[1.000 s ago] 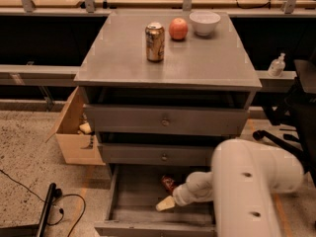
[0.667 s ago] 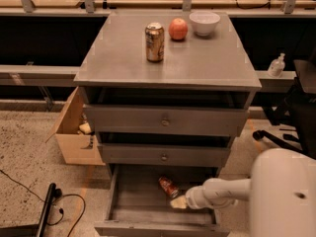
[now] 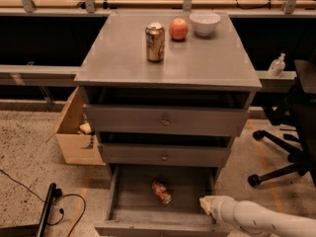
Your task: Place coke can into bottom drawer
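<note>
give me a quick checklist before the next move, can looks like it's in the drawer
1. coke can inside bottom drawer: ok, lying on its side on the drawer floor.
2. gripper apart from the coke can: ok, it is at the drawer's right front corner.
3. bottom drawer pulled out: ok.
4. gripper out of the way for closing the drawer: not ok.
5. gold can upright on cabinet top: ok.

On the counter (image 3: pixel 197 68) a gold can (image 3: pixel 155 42) stood upright toward the front edge. An apple (image 3: pixel 178 29) sat just beside it on the right, and a white bowl (image 3: pixel 205 23) sat nearer the back right corner. A cardboard box (image 3: pixel 74 132) sat on the floor below the left edge, and an office chair (image 3: pixel 291 147) stood off the right edge. My hand (image 3: pixel 206 204) hung low before the front right corner.
</note>
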Robot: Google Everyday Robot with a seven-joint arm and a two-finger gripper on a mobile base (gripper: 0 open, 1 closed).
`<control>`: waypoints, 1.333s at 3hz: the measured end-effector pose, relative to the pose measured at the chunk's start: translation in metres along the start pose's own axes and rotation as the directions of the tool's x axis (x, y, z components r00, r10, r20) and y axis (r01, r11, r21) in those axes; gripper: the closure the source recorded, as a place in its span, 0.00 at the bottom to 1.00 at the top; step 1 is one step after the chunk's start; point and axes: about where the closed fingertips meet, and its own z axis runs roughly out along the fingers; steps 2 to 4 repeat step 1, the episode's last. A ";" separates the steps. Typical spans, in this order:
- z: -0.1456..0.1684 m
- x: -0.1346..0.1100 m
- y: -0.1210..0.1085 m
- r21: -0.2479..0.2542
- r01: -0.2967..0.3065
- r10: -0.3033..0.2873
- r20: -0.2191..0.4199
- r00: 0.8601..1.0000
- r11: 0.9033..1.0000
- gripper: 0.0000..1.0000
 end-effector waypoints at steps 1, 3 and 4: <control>-0.023 0.006 -0.018 0.034 -0.067 0.065 0.051 0.997 0.997 0.40; -0.023 0.006 -0.018 0.034 -0.067 0.065 0.051 0.997 0.997 0.40; -0.023 0.006 -0.018 0.034 -0.067 0.065 0.051 0.997 0.997 0.40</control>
